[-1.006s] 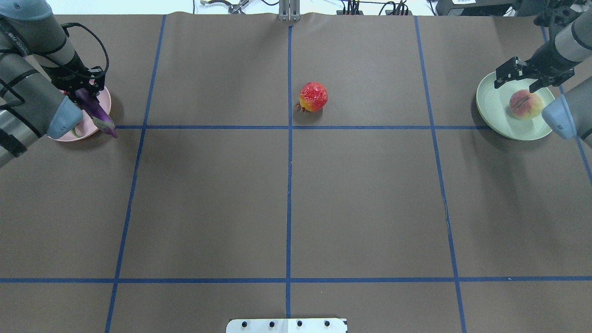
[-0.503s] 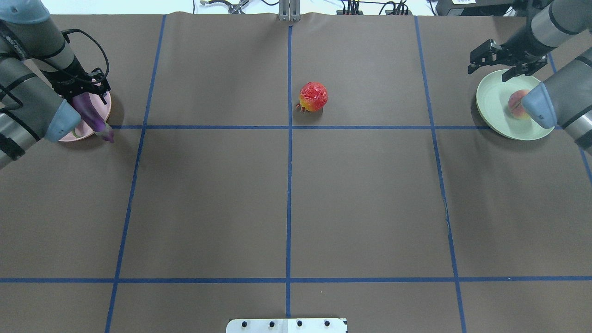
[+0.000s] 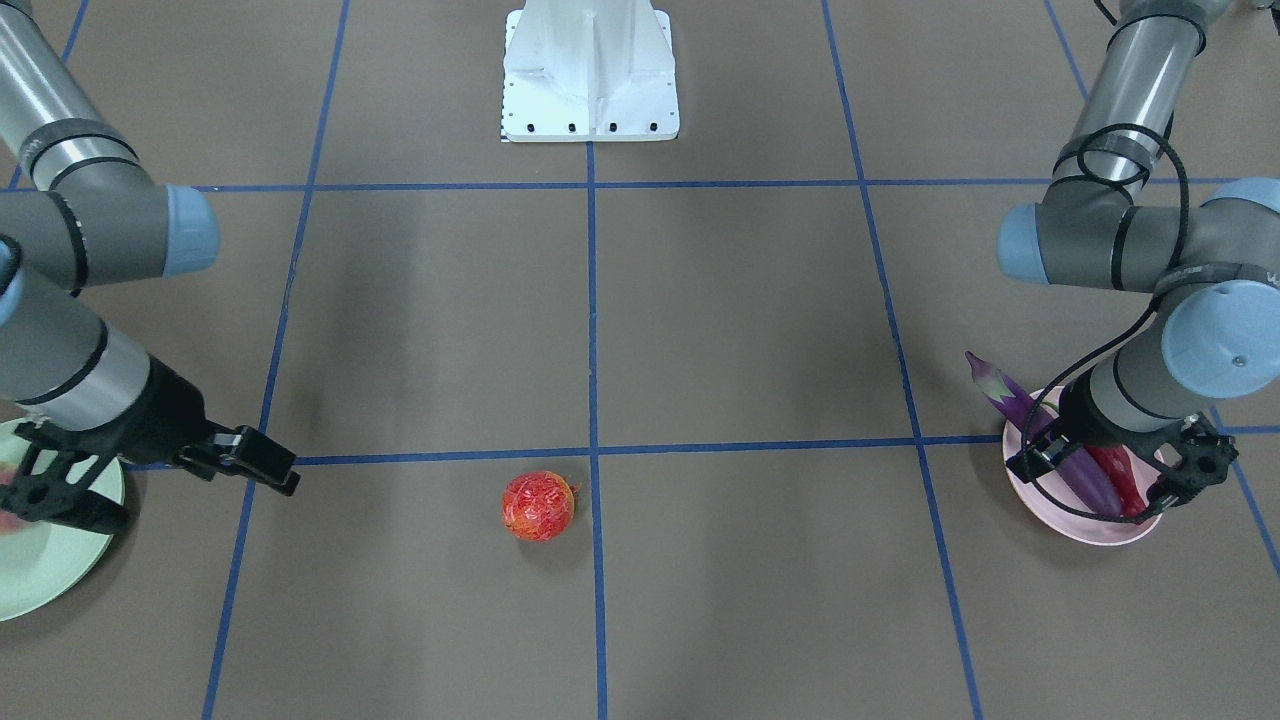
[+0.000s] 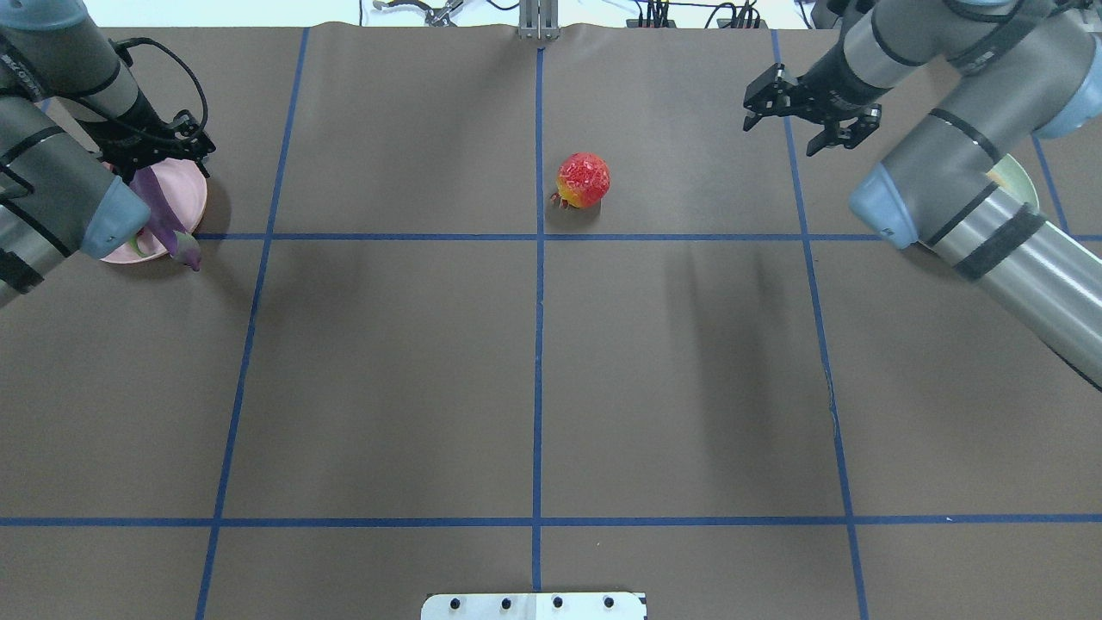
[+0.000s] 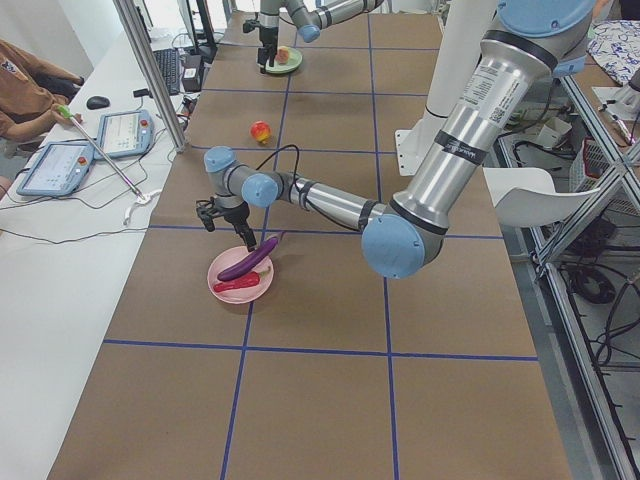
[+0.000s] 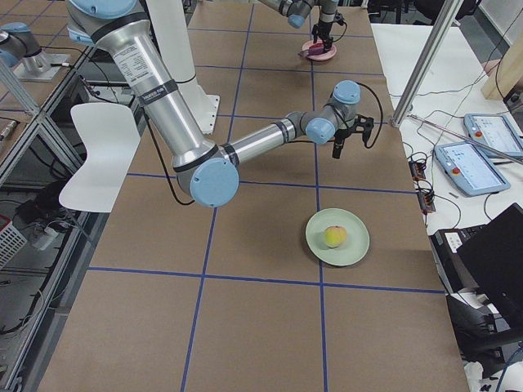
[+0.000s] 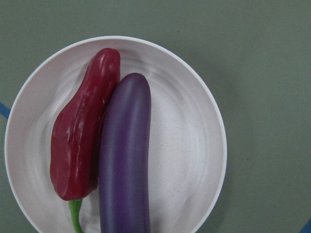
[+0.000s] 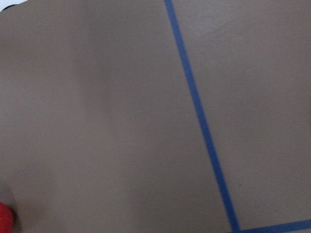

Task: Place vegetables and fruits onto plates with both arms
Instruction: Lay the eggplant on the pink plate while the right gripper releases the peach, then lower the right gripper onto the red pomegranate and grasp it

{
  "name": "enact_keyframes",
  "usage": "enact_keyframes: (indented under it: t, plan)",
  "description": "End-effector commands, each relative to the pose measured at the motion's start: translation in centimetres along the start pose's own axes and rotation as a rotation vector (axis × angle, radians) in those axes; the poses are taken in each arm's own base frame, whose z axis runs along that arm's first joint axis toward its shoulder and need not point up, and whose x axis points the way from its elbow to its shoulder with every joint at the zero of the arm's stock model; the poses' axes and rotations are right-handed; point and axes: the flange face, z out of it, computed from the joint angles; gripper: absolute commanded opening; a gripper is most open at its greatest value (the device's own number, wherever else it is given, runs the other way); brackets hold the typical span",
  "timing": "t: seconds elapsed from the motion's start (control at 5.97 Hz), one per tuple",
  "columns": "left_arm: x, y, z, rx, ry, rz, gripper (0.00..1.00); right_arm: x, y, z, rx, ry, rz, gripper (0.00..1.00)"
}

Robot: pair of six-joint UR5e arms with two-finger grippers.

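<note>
The purple eggplant and the red chili pepper lie side by side on the pink plate. The eggplant's cap pokes over the rim in the overhead view. My left gripper is open just above them, holding nothing. The pomegranate sits on the table near the centre line. My right gripper is open and empty, to the right of the pomegranate. The peach rests on the mint green plate, which my right arm mostly hides in the overhead view.
Blue tape lines divide the brown table cover into squares. The white base block stands at the robot's edge. Screens, cables and an aluminium post line the far side of the table.
My right gripper has moved left from over the green plate toward the pomegranate. My left gripper has let go of the eggplant, which now lies on the pink plate.
</note>
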Motion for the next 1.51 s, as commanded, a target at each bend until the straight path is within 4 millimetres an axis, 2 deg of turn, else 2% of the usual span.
enact_keyframes:
  t: [0.0,0.17,0.34,0.5,0.84,1.34]
  plan:
    - [0.1,0.2,-0.4,0.004,0.009,0.005,1.00,-11.3,4.8,3.6,0.072,-0.015,0.104,1.00]
    - [0.1,0.2,-0.3,0.005,0.009,0.005,1.00,-13.4,6.5,4.9,0.125,-0.030,0.267,1.00]
    - [-0.2,0.2,-0.2,0.008,0.016,0.008,1.00,-14.6,8.9,7.2,0.205,-0.082,0.409,1.00]
    - [-0.4,0.2,0.0,0.007,0.016,0.011,1.00,-15.7,10.0,9.0,0.238,-0.099,0.481,1.00]
    - [-0.5,0.2,0.1,0.008,0.019,0.011,1.00,-16.2,11.9,10.8,0.255,-0.093,0.518,1.00]
    - [-0.7,0.2,0.3,0.008,0.016,0.013,1.00,-16.8,11.4,12.4,0.284,-0.065,0.522,1.00]
